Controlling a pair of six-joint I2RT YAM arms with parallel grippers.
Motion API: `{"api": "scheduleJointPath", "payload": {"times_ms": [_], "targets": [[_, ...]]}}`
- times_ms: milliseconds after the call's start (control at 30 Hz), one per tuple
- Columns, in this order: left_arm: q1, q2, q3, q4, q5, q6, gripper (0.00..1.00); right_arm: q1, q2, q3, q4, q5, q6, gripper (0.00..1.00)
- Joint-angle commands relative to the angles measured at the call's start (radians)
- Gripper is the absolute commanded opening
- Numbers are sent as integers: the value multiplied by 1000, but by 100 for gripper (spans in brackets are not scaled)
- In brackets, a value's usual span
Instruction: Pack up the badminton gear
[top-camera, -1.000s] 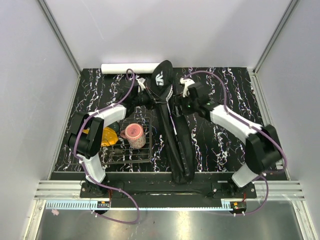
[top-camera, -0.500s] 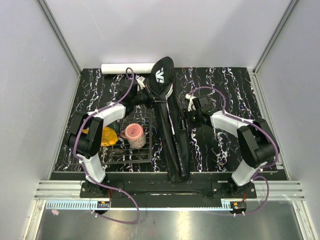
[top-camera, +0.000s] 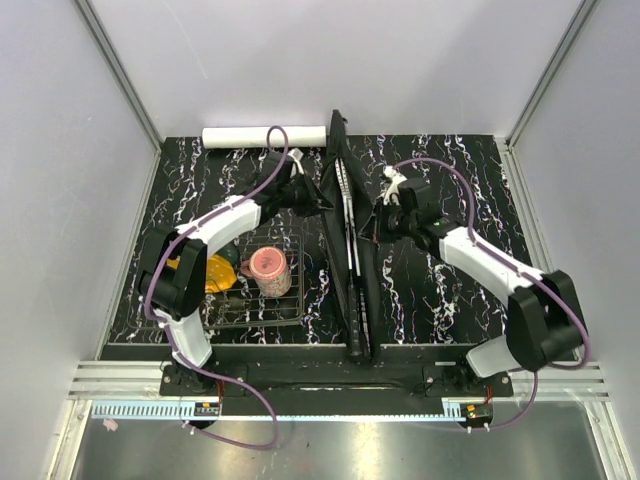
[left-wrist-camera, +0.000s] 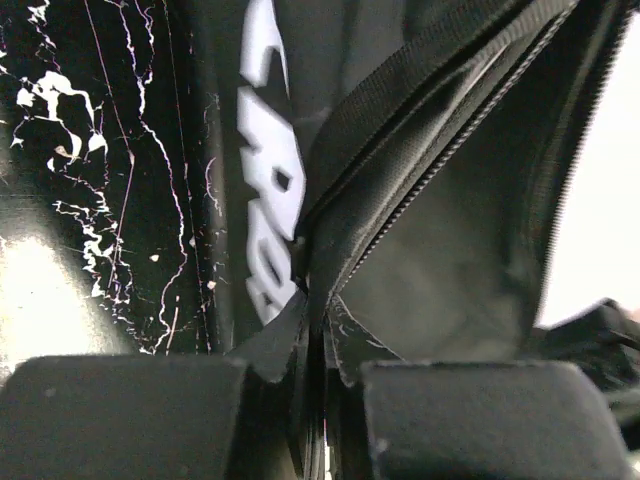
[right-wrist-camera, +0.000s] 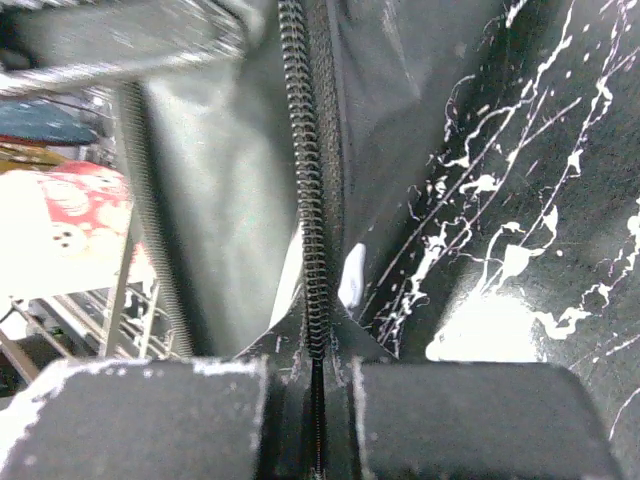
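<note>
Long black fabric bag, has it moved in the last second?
Yes: the long black bag tipped onto its edge, far end now past the white tube.

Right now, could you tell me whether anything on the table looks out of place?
The black bag stands on edge, mouth open, one side pinched by the left gripper, the other by the right gripper. The white tube lies outside it.

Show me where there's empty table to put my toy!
Bare table shows in the far right corner and beside the white tube. Crowded: the rack with the cup, and the middle, where the left claw and right claw pinch the bag.
</note>
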Motion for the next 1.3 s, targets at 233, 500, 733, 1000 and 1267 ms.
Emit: {"api": "scheduleJointPath", "payload": {"times_ms": [233,500,733,1000,1267], "targets": [[-191,-31,75,-181,-371,184,27,1,-147,-28,108,85,116,0],[-244,-11,55,-172,-305,197,20,-1,-131,-68,150,38,160,0],[-245,-56,138,-255,-246,211,0,-4,-78,68,-244,286,53,38],[-245,-42,98,-183,-170,141,0,56,-211,139,-494,387,60,64],[-247,-53,89,-152,-171,115,0,256,-283,144,-476,281,145,49]]}}
